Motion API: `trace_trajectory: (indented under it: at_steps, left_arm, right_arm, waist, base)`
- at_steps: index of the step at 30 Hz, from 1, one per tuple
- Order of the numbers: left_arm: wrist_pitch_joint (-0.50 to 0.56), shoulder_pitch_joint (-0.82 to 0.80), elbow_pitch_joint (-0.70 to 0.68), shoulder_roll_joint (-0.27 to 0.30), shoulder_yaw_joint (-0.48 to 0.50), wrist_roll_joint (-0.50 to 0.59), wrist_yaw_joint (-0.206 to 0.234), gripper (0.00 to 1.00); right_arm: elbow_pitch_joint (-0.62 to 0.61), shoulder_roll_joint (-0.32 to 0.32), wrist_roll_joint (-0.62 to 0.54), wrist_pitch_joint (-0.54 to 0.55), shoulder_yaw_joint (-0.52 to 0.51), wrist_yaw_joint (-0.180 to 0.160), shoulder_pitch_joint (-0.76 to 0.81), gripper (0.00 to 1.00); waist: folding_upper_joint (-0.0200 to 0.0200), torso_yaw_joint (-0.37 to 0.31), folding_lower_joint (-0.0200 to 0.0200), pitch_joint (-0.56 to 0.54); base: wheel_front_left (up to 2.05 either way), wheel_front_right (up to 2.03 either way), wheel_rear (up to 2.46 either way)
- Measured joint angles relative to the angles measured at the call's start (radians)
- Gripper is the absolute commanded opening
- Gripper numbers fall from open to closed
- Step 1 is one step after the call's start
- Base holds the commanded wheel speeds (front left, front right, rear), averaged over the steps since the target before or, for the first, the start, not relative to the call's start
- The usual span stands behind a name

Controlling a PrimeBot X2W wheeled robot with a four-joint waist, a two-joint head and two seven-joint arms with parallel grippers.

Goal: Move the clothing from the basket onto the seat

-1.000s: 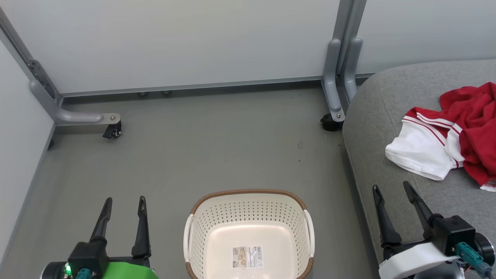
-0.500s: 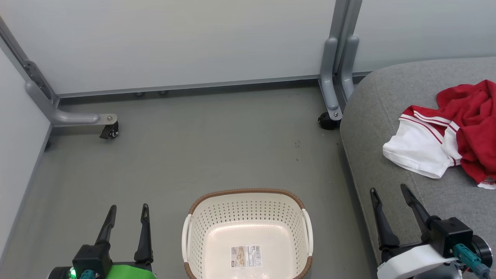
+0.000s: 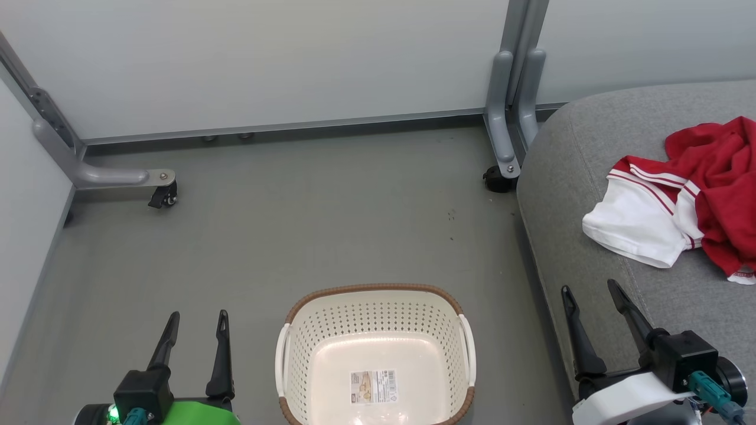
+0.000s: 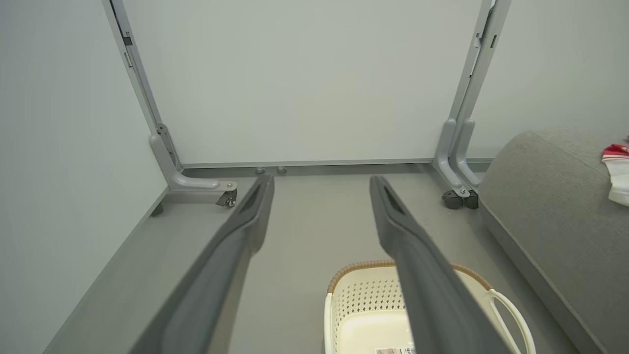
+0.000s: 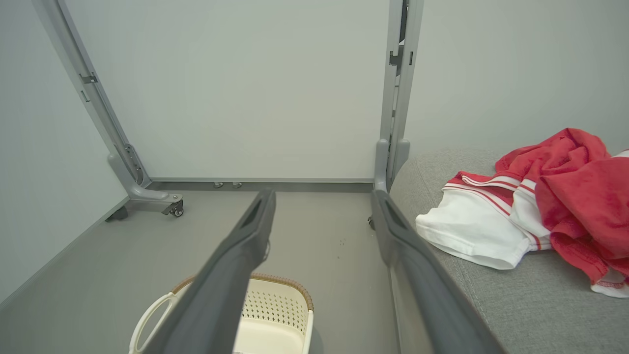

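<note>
Upon the rounded grey fabric seat (image 3: 561,177) lies crumpled red-and-white clothing (image 3: 723,195). The perforated oval cream basket (image 3: 372,321) stands on the smooth floor (image 3: 325,206) between the left gripper (image 3: 199,316) and the right gripper (image 3: 589,287), both spread wide, gripping nothing.

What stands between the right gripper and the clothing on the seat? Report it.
Nothing visible does. The open right gripper hangs near the edge of the seat, and bare grey cushion lies between it and the clothing, which already rests on the seat. The basket holds just a label.
</note>
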Motion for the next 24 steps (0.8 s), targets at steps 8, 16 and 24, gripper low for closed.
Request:
trace_trajectory:
  at_steps: [8, 16, 24]
  left_arm:
    - [0.000, -0.001, 0.008, -0.014, 0.019, 0.020, -0.013, 1.00]
    - [0.010, 0.014, 0.057, -0.033, 0.023, 0.005, -0.016, 0.00]
    - [0.052, 0.010, 0.059, -0.035, 0.041, -0.141, -0.024, 0.00]
  right_arm:
    - [0.002, 0.000, 0.006, -0.001, 0.006, 0.000, -0.002, 1.00]
    - [0.045, 0.005, 0.025, 0.000, 0.013, 0.000, 0.009, 0.00]
    - [0.074, -0.003, 0.195, 0.013, 0.012, 0.000, 0.002, 0.00]
  waist:
    - [0.0000, 0.000, 0.0000, 0.000]
    - [0.0000, 0.001, 0.0000, 0.001]
    - [0.0000, 0.001, 0.0000, 0.000]
  base:
    - [0.00, 0.00, 0.00]
    - [0.00, 0.00, 0.00]
    - [0.00, 0.00, 0.00]
